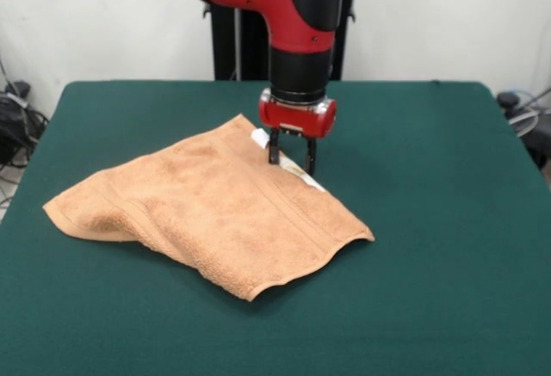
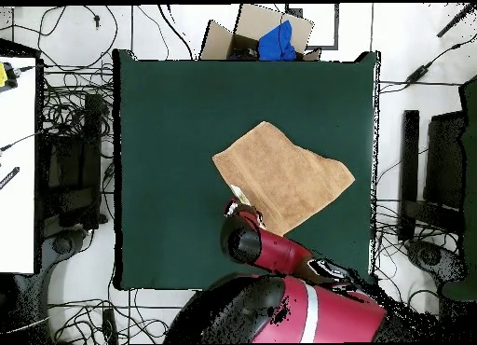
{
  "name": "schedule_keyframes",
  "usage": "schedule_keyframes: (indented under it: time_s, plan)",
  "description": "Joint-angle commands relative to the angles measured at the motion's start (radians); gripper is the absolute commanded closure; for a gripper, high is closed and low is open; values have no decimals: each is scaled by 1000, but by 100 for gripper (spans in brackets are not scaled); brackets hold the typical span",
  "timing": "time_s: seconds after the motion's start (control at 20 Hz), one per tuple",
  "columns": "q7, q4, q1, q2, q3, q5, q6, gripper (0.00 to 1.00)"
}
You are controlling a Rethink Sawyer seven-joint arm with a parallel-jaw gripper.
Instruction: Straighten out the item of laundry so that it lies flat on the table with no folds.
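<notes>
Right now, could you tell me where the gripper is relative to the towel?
In the front view the gripper is at the towel's far edge, its open fingers either side of the white tags, near the table's middle.

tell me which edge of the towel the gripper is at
The gripper stands at the towel's edge that carries the white tags, the one facing the robot. The other three edges are plain and lie away from it.
</notes>
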Motion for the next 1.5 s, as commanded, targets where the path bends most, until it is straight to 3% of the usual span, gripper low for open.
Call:
schedule_keyframes:
  time_s: [0.05,0.95,1.5]
  plan:
    - [313,53,-69,387,24,119,51,0]
    - [355,186,-203,465,156,200,-2,0]
    - [393,259,-246,541,201,233,-209,0]
